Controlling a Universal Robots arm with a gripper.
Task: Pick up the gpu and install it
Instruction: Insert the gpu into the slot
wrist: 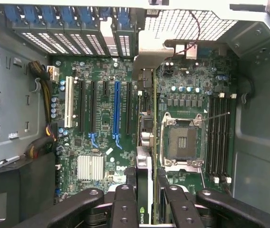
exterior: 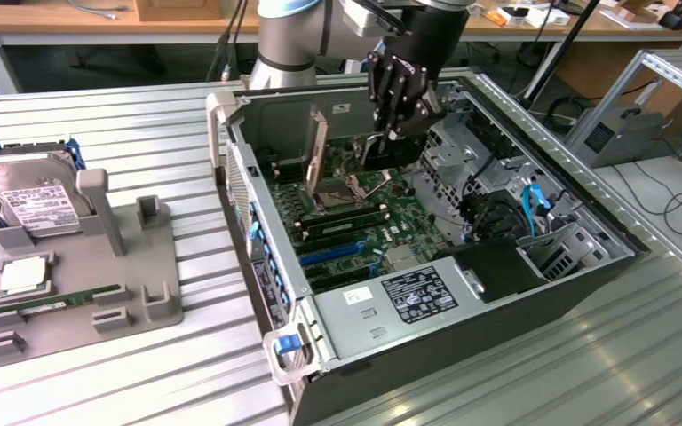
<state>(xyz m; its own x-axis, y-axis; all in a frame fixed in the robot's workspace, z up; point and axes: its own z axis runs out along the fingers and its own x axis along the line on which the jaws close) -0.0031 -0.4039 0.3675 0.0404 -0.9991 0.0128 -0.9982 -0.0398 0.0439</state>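
The gripper [wrist: 145, 192] is clamped on the gpu [wrist: 144, 156], NVIDIA logo visible, over the motherboard [wrist: 101, 142].

NVIDIA mark on the gpu [wrist: 144, 183]

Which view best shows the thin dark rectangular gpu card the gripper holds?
Exterior view: the thin dark gpu hangs from the black gripper, its dark face visible above the green motherboard. The wrist view sees the gpu edge-on between the fingers.

Arm [exterior: 426, 35] angled down; pincer [exterior: 400, 133] vertical, fingers [wrist: 124, 204] clamped on gpu [wrist: 143, 166].
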